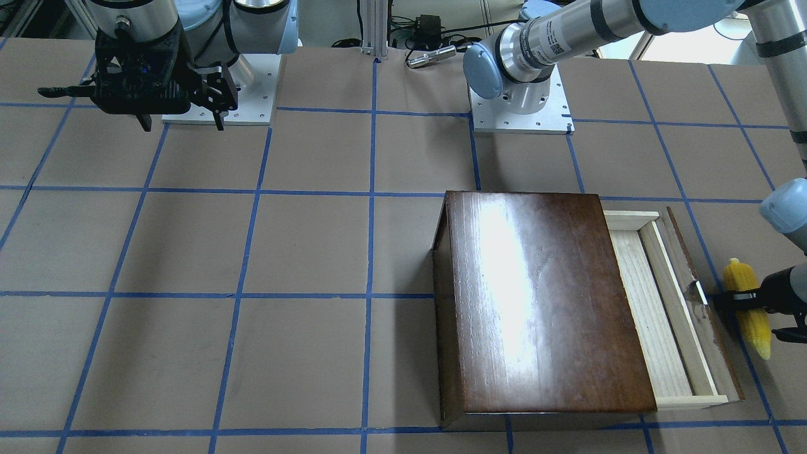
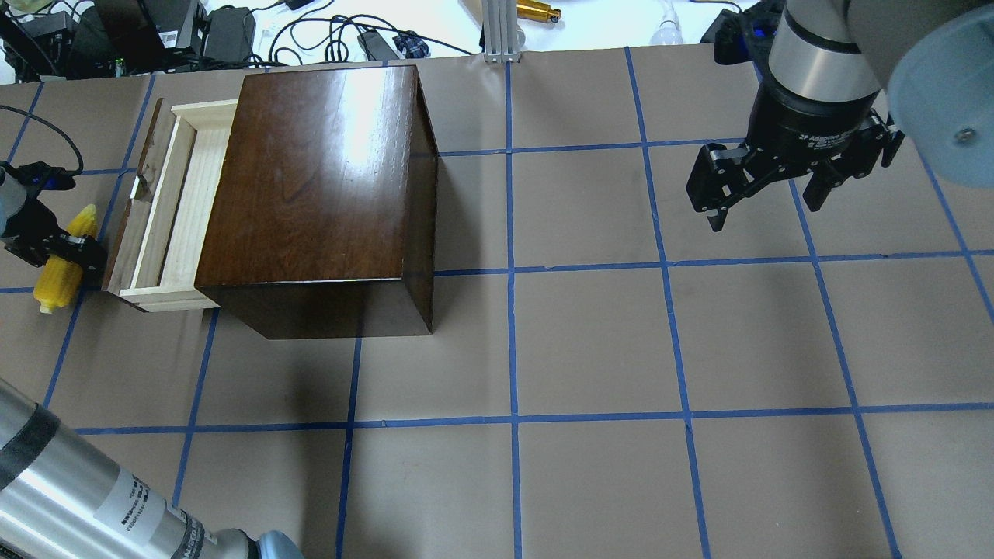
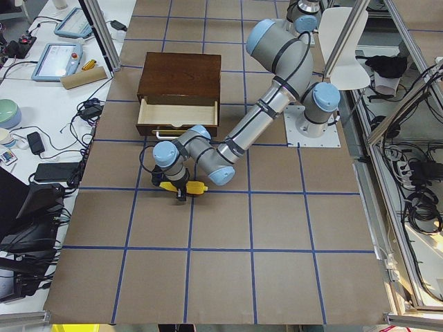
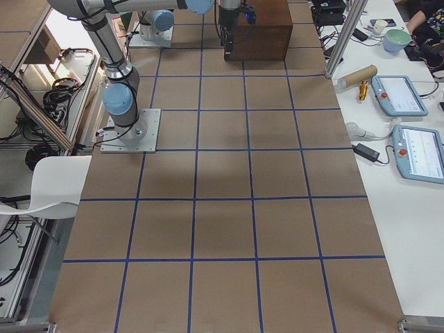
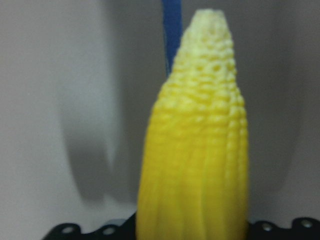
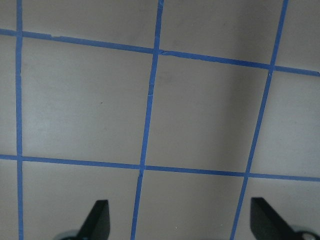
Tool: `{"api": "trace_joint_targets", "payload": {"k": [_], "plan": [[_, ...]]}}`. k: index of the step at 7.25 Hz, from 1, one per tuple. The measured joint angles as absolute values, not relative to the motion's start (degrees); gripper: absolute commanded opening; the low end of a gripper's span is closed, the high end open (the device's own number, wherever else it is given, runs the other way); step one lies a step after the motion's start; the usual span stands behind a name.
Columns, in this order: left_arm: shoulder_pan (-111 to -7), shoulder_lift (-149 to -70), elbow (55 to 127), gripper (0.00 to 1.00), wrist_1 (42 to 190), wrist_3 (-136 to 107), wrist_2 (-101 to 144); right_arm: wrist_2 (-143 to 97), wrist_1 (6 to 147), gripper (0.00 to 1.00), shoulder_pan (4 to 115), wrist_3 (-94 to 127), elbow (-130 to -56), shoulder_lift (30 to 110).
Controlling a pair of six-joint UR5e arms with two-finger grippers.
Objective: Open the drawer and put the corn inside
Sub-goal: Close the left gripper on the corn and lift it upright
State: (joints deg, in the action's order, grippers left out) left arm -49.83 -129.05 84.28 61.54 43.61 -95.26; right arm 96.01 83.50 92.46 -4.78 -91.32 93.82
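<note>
The dark-brown box has its drawer pulled partly out; the pale wood tray holds nothing. The yellow corn lies just beyond the drawer's front panel and knob. My left gripper comes down on the cob's middle and is shut on it. In the left wrist view the corn fills the centre. I cannot tell whether it is off the table. My right gripper is open and empty, far from the box.
Blue tape lines grid the brown table. The two arm bases stand at the robot's edge. Cables and power bricks lie past the table's far edge behind the box.
</note>
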Motion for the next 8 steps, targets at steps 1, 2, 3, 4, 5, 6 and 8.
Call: {"api": "trace_joint_targets", "payload": {"k": [1,2,3,4,5,6,8], "plan": [[-49.85,-128.70,84.11,0.00,61.60,43.65,-95.21,96.01,83.50,1.00,92.46,-4.77,-91.32,93.79],[-49.94,-127.93,83.86,0.00,61.82,43.69,-95.20,96.04,83.50,1.00,92.46,-4.77,-91.32,93.80],[-50.10,-126.55,83.72,0.00,62.61,43.71,-95.17,96.05,83.50,1.00,92.46,-4.78,-91.32,93.81],[-50.30,-124.60,83.58,0.00,64.23,43.64,-94.89,96.06,83.50,1.00,92.46,-4.78,-91.32,93.82],[-50.47,-122.37,83.42,0.00,66.37,43.47,-94.26,96.05,83.50,1.00,92.46,-4.79,-91.32,93.85],[-50.59,-119.90,83.24,0.00,68.90,43.29,-93.66,96.01,83.50,1.00,92.46,-4.77,-91.32,93.86],[-51.39,-115.05,82.40,0.00,75.55,42.09,-92.43,95.98,83.50,1.00,92.46,-4.79,-91.32,93.82]]}}
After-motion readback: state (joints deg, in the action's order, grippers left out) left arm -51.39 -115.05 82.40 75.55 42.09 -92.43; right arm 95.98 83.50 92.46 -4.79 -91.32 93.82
